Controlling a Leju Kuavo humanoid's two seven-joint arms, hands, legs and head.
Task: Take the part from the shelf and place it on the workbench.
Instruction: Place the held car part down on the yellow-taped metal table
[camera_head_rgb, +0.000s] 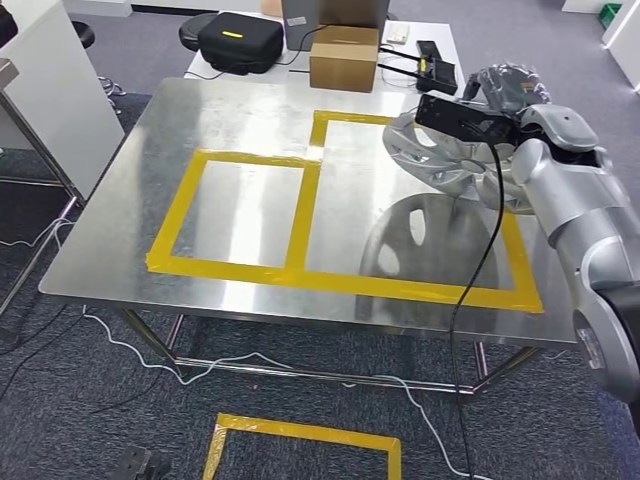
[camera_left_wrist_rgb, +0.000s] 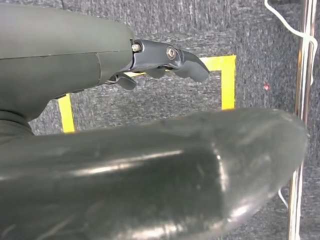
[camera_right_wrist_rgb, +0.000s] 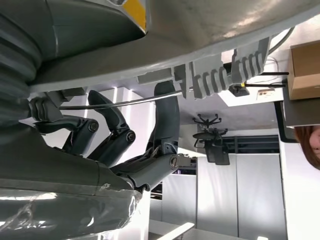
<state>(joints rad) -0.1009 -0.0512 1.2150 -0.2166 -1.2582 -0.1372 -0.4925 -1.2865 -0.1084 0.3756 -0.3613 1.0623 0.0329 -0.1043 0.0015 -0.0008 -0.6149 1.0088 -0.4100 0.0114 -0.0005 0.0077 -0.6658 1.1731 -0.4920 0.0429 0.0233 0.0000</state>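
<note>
Silver part (camera_head_rgb: 441, 160), right hand (camera_right_wrist_rgb: 124, 145).

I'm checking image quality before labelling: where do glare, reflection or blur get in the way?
Head view: ceiling light glares off the steel workbench, which mirrors the silver wheel cover held above it by the right hand. Left wrist view: the close dark casing is soft, the carpet sharp. Right wrist view: bright background, the fingers dark against it.
</note>
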